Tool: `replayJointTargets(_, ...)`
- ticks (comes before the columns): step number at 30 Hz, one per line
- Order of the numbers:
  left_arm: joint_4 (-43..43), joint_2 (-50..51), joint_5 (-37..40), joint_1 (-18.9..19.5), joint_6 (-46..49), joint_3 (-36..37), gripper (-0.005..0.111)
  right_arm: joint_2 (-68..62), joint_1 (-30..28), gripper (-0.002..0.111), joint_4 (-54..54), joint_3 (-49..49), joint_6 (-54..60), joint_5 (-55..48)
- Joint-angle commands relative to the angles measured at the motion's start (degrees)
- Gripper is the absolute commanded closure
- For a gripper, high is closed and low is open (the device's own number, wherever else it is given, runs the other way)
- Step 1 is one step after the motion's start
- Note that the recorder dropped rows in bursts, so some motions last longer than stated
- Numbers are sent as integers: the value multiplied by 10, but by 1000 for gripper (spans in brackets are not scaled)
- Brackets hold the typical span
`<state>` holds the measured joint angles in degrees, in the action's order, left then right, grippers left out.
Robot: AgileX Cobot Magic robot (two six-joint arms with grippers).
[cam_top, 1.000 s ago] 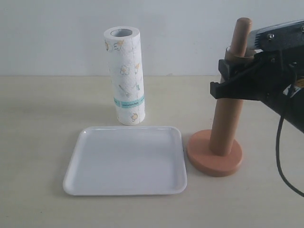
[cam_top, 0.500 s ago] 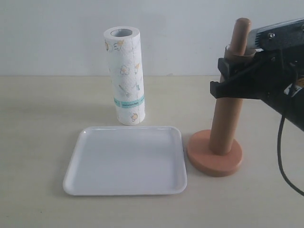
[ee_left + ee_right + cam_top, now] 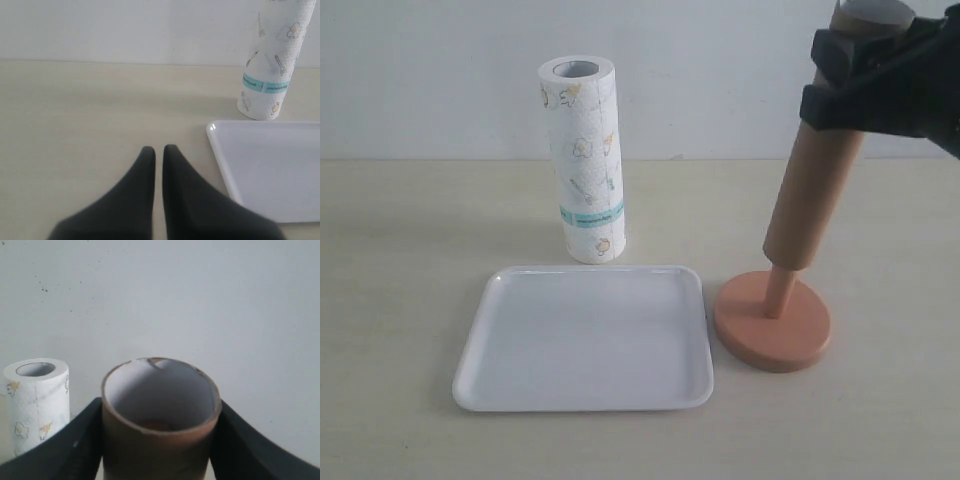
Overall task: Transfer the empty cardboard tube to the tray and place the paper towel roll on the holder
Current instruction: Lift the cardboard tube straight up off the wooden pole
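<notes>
2 black fingers of the right gripper (image 3: pixel 855 85) clamp the empty cardboard tube (image 3: pixel 815 200) near its top rim, at the upper right of the exterior view. The jaws are held apart by the tube's own width. Gripping that high leaves the long body free to slide along the pole. The tube leans, its top toward the upper right, and its lower end hangs above the holder (image 3: pixel 770 335), with a short stretch of slim pole (image 3: pixel 780 292) showing beneath it. The pole's top shows down inside the tube, but how much overlap is left cannot be told. It probably needs more height before any sideways swing.

The tray (image 3: pixel 585 335) lies bare at lower centre, its right rim just beside the round base, so the carry looks short. The paper towel roll (image 3: pixel 585 160) stands upright just behind the tray's far rim, near enough to be knocked by a tube laid down crookedly. The left gripper (image 3: pixel 158 152) is closed on nothing and hangs over bare table (image 3: pixel 400 250) near the tray's rim, out of the tube's way.
</notes>
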<state>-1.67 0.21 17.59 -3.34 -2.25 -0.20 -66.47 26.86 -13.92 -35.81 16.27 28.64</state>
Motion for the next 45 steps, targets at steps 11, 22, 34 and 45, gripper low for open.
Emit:
replayJointTargets(11, -6, -2, -1, 1, 2, 2, 102, 20, 0, 108, 3, -235, 48, -274)
replayJointTargets(22, -6, -2, -1, 1, 2, 2, 102, 20, 0, 108, 28, -377, 54, -370)
replayJointTargets(34, -6, -2, -1, 1, 2, 2, 102, 19, 0, 108, 43, -519, 51, -471)
replayJointTargets(45, -6, -2, -1, 1, 2, 2, 102, 4, 95, 108, 41, -529, 85, -511)
